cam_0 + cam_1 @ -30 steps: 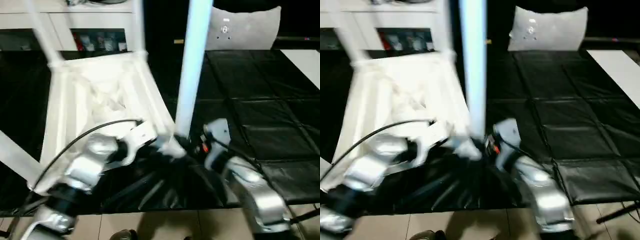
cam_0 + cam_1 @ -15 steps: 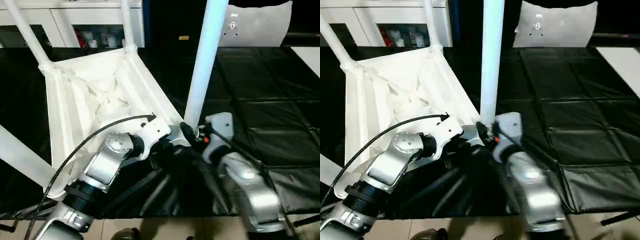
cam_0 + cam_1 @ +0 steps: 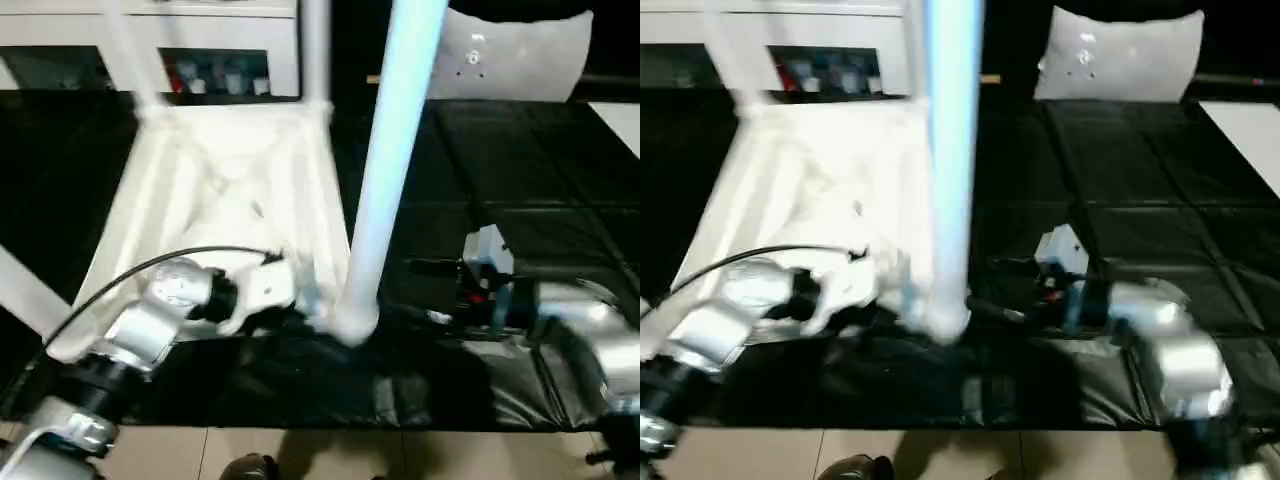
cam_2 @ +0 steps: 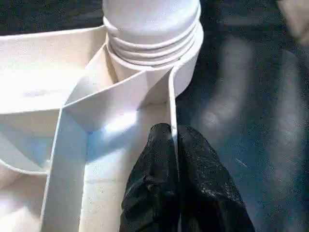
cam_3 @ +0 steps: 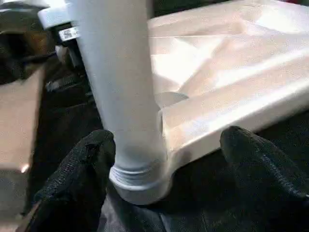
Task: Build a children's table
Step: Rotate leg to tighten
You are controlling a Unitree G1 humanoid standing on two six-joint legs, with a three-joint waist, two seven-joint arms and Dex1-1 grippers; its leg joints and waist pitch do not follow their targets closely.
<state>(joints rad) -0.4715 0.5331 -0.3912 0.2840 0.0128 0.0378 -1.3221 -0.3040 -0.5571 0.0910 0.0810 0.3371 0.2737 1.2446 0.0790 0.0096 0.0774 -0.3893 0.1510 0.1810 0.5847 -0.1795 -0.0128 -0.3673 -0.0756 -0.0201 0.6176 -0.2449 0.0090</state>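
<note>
The children's table top [image 3: 230,190] lies upside down on the black mat, ribs up. A white leg [image 3: 385,170] stands in its near right corner socket [image 4: 149,58]. Two more legs [image 3: 316,50] rise at the far corners, and another leg [image 3: 25,290] slants off at the near left. My left gripper [image 4: 174,133] is shut on the thin rim wall of the top just beside that socket. My right gripper [image 3: 415,290] hangs to the right of the standing leg, open. Its fingers [image 5: 87,159] stand wide, clear of the leg's base.
A white cabinet [image 3: 200,50] with shelves stands behind the table top. A grey cushion [image 3: 510,55] leans at the back right. Black floor mats [image 3: 520,170] stretch to the right, and tiled floor [image 3: 300,455] runs along the near edge.
My right gripper has spread its fingers and drawn back to the right from the leg's base. The left gripper stays shut on the rim. The camera has shifted.
</note>
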